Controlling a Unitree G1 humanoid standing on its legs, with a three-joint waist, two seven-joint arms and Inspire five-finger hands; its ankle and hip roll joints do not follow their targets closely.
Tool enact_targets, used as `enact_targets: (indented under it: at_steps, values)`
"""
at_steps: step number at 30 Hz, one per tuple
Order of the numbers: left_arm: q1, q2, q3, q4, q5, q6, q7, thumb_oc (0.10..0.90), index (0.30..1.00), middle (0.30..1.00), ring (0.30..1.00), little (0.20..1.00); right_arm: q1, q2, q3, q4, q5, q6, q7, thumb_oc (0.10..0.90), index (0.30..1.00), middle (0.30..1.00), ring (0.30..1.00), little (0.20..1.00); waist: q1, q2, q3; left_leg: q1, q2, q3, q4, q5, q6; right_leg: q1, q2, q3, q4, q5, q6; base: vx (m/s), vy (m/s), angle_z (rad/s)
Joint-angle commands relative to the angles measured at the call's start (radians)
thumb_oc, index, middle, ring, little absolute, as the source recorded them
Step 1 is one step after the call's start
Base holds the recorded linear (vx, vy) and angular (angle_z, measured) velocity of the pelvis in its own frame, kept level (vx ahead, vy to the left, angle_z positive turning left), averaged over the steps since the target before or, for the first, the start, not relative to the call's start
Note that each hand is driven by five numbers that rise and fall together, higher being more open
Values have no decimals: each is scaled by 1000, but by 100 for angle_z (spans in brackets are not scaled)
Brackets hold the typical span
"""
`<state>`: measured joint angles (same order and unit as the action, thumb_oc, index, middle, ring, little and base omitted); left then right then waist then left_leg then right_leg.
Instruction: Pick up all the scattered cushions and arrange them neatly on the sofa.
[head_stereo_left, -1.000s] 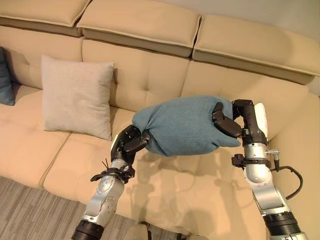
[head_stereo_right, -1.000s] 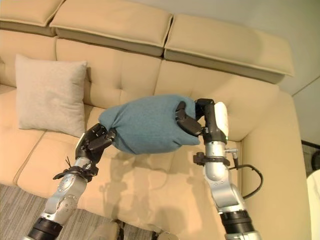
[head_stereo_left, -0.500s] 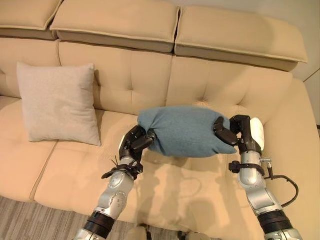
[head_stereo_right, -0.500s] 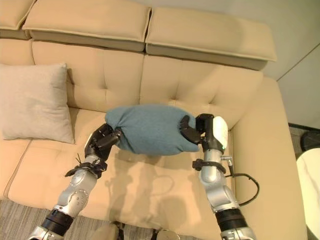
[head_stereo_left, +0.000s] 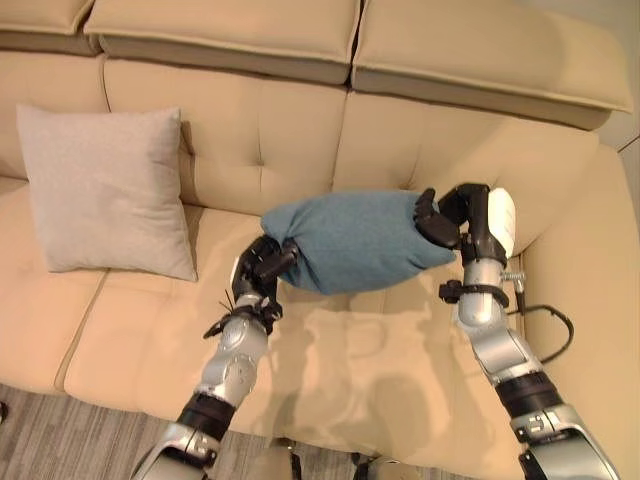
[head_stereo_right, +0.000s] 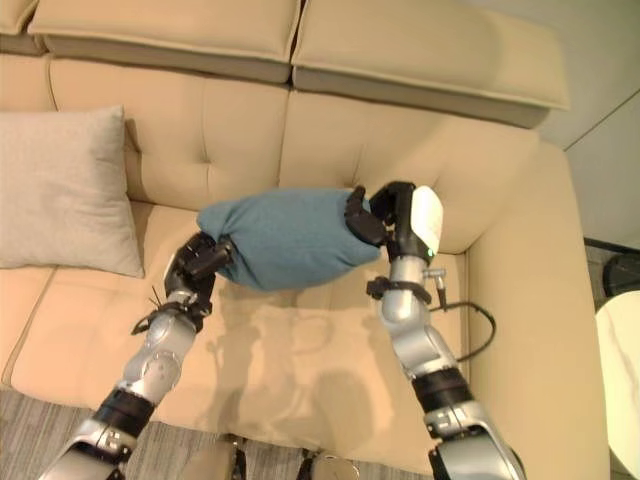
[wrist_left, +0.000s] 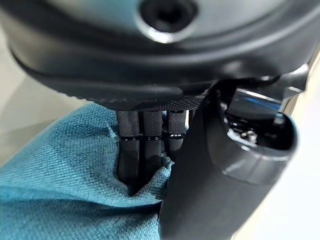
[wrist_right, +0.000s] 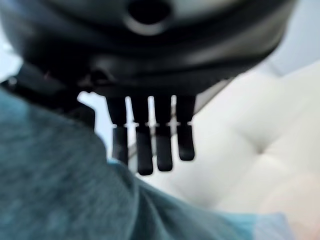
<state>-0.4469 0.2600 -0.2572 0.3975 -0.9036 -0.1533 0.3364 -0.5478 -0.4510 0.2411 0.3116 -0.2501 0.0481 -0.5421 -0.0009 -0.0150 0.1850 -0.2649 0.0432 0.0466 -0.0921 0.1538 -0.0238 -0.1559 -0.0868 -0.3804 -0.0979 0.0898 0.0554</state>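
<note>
Both hands' curled fingers (wrist_left: 145, 145) pinch the blue cushion's (head_stereo_left: 350, 238) ends above the sofa (head_stereo_left: 400, 370).

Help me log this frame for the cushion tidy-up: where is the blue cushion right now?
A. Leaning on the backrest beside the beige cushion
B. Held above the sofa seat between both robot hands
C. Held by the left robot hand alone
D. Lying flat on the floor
B: the blue cushion hangs above the sofa seat, with the left robot hand gripping one end and the right robot hand the other.
</note>
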Motion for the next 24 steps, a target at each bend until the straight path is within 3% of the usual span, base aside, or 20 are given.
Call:
enact_targets:
  at_steps: [1,2,3,7,8,9,10,13,18,19,24]
  values:
    - [-299,57,35,95,44,-174,24,604,606,606,606,606,-178,1,-2,-1,-3,-86,-110,400,300,300,300,300,30,-44,-138,9,47,4,5,-145,-70,38,21,-36,11,-168,47,-14,-1,-6]
    - [-344,75,39,120,53,-175,40,767,851,851,851,851,-204,-2,7,6,-3,-83,-112,400,300,300,300,300,31,-48,-135,-1,46,3,5,-143,-71,28,23,-36,11,-166,47,0,0,0]
    - [-387,93,40,136,77,-178,58,800,900,900,900,900,-221,-4,15,11,-4,-81,-114,400,300,300,300,300,31,-50,-131,-12,45,0,5,-141,-72,18,23,-37,11,-164,47,-25,-3,4]
    - [-543,150,21,215,122,-178,104,800,900,900,900,900,-287,-20,30,36,-13,-66,-140,400,300,300,300,300,30,-51,-116,-44,43,-7,5,-133,-76,-10,20,-48,11,-155,50,-31,5,10]
    - [-622,177,5,253,170,-173,126,800,900,900,900,900,-320,-37,23,65,-11,-54,-166,527,491,491,491,491,27,-50,-107,-62,42,-8,5,-127,-79,-22,18,-51,11,-149,53,-18,13,12]
    - [-623,177,5,253,170,-173,126,800,900,900,900,900,-321,-37,23,65,-11,-55,-166,527,491,491,491,491,27,-50,-107,-62,42,-8,5,-127,-79,-22,18,-52,11,-149,53,-43,23,13]
    - [-696,193,-9,283,208,-165,147,800,900,900,900,900,-359,-50,10,87,-4,-52,-199,800,900,900,900,900,24,-48,-96,-78,41,-9,5,-123,-81,-35,15,-52,11,-143,56,-35,11,6]
    - [-773,213,-31,292,283,-154,176,800,900,900,900,900,-367,-66,-12,76,-1,-72,-235,800,900,900,900,900,18,-43,-82,-90,41,-8,5,-118,-84,-45,11,-54,11,-138,61,-15,7,1]
    - [-827,225,-59,300,360,-139,198,800,900,900,900,900,-294,-73,-74,-34,-3,-164,-276,800,900,900,900,900,5,-38,-76,-96,43,-2,5,-118,-85,-52,8,-53,11,-133,67,0,3,1]
    - [-836,217,-57,291,379,-132,206,800,900,900,900,900,-254,-67,-136,-106,-13,-207,-327,800,900,900,900,900,-7,-31,-77,-97,42,1,5,-121,-83,-57,7,-53,11,-132,69,0,0,0]
    - [-848,213,-66,288,419,-121,222,800,900,900,900,900,-122,-49,-272,-273,-79,-260,-410,800,900,900,900,900,-32,-23,-86,-104,37,7,5,-132,-72,-69,4,-46,11,-133,72,14,36,-3]
